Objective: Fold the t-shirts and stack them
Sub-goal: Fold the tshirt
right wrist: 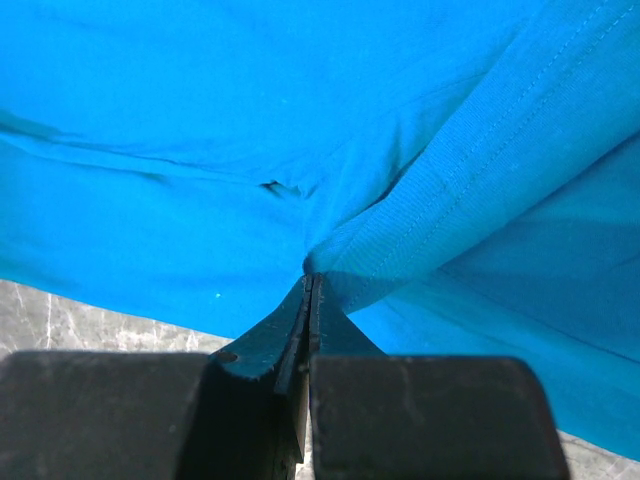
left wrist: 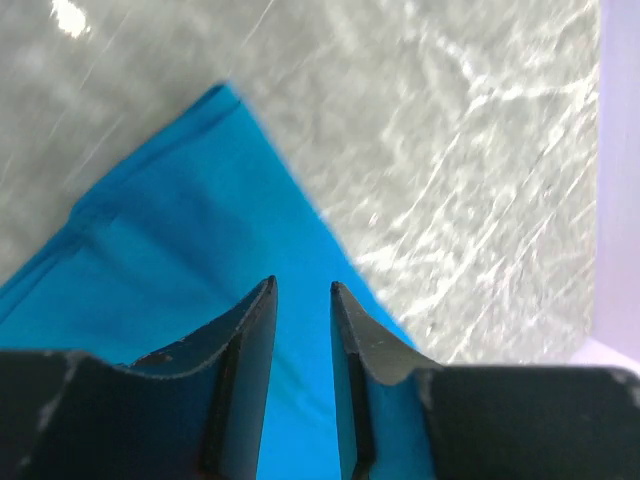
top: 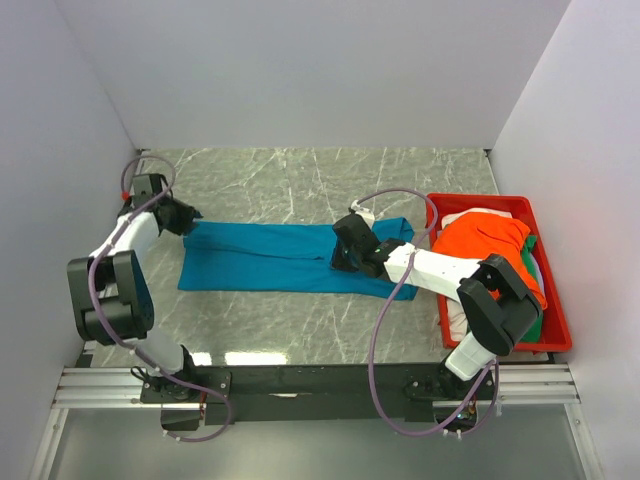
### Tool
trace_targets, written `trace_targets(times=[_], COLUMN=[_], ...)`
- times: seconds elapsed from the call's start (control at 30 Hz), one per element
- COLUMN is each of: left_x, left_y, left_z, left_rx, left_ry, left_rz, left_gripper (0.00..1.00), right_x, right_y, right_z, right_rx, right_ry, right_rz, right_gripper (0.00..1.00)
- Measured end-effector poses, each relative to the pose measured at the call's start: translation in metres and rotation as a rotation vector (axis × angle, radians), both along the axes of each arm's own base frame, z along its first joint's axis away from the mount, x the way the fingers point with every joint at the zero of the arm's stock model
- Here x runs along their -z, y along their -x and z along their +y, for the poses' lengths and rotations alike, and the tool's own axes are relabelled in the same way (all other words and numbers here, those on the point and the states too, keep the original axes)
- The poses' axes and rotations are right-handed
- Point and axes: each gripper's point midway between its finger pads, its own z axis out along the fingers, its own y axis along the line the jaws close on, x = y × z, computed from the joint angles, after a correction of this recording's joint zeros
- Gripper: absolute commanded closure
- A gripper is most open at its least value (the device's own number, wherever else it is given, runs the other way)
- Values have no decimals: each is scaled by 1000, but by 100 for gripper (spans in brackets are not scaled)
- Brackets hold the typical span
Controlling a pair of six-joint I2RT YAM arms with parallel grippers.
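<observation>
While the soft teal t-shirt [top: 270,258] lies as a long flat strip across the veined marble table [top: 300,180], the right gripper [right wrist: 308,285] pinches a ribbed fold at its right end. The left gripper [left wrist: 302,290] hovers over its left end, jaws slightly parted and holding nothing, bare tabletop beyond.

Seen from my remote station: a grey, marble-patterned worktop [top: 300,180] enclosed by plain white walls [top: 300,70]. A red plastic bin [top: 485,202] sits at its right edge, just beside the wall. A metal rail [top: 100,388] runs along the near side.
</observation>
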Motion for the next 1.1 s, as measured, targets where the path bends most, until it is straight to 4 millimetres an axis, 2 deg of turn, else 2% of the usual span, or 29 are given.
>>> trace_targets(times=[0.1,0.17,0.27,0.53,0.8,1.03,1.1], left_x=[3,18,41,68,72,67,63], left_y=[-18,-21,-14,18,38,37,37], left_z=[3,2,-1,-8,-8,-5,-2], left_rx=[-8,-10,-10,-17,-30,-40,-49], left_ry=[-23,-31,-33,-23,-35,-49,-58], left_rz=[1,39,107,183,181,165,157], left_gripper=[68,68,68,67,65,60,55], right_x=[0,1,3,4,4,3,0], right_y=[0,0,1,2,3,1,0], right_z=[0,0,1,2,3,4,5], right_rx=[-3,-5,-9,-18,-24,-35,-38], right_ry=[0,2,3,2,2,7,4], right_rz=[0,2,7,11,13,4,-2], right_gripper=[99,99,99,99,98,94,88])
